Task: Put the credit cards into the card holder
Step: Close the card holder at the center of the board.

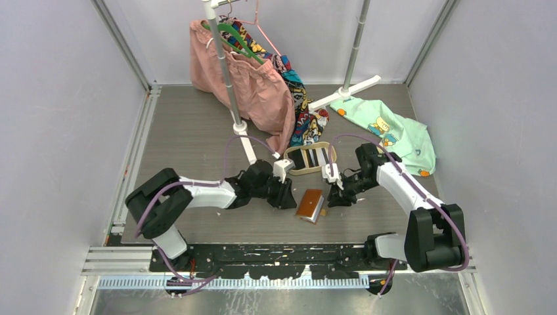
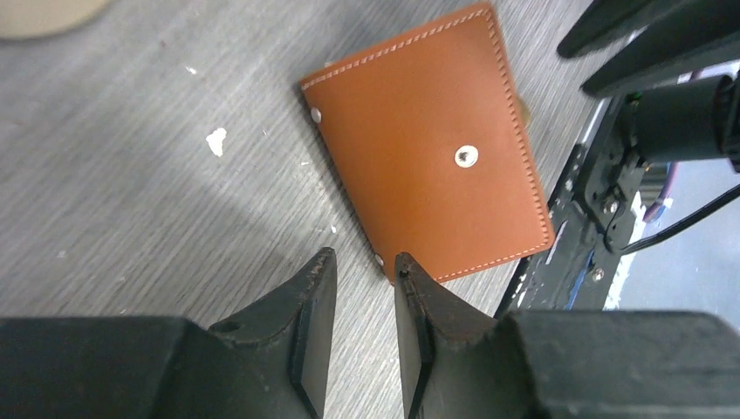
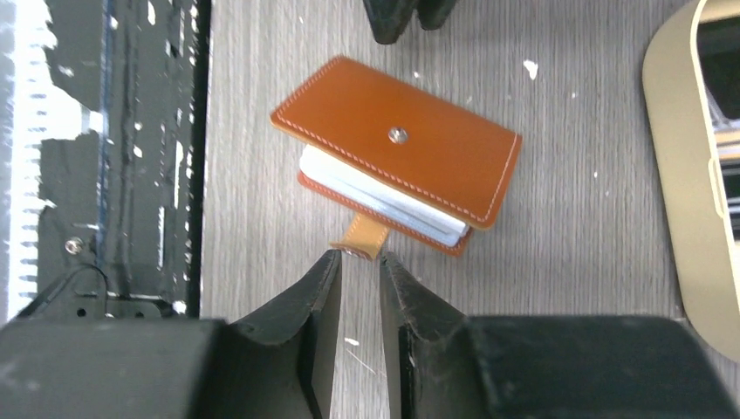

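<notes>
Left jaws, slightly parted and empty, face the shut card holder (image 1: 310, 205), flat on the worktop (image 1: 197, 131) between both arms, long axis pointing away from the bases; right jaws, less parted and empty, sit nearer, just short of its strap (image 3: 362, 237).

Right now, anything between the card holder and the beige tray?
No, only bare table with white specks separates card holder and tray; right wrist view shows it.

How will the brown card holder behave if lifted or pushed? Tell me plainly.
The card holder lies folded but unsnapped, its tab loose, so lifting it by one cover would probably let it fall open. Smooth leather on a flat table likely slides when pushed. Folded thick, it should stay fairly stiff.
</notes>
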